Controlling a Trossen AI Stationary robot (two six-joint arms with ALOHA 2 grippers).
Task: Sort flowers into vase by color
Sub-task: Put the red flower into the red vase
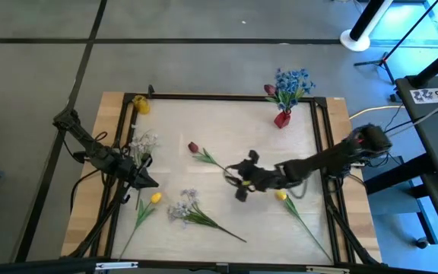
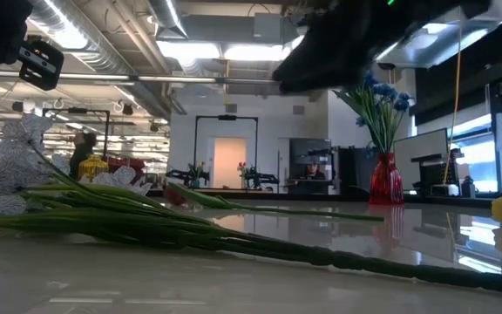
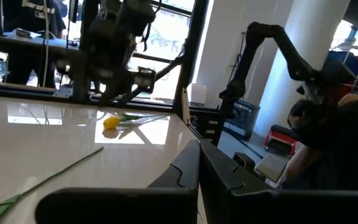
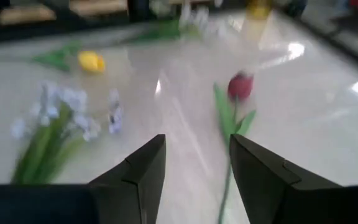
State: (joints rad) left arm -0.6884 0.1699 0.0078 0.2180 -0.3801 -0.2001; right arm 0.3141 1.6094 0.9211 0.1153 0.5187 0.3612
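Standing done: blue flowers (image 1: 292, 81) in the red vase (image 1: 282, 118), seemingly with a red bloom. Left loose on the surface (image 1: 226, 129): dark red tulip (image 1: 194, 148), yellow tulips (image 1: 155, 198), white sprays (image 1: 182, 205). Reaching toward the red tulip, right end effector (image 4: 194, 171) fingers apart; left end effector (image 1: 144, 181) waits, fingers closed.

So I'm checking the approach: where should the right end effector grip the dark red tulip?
Grip the thin stem just below the dark red tulip head, coming from above with the open right end effector straddling it; it lies flat on the table.
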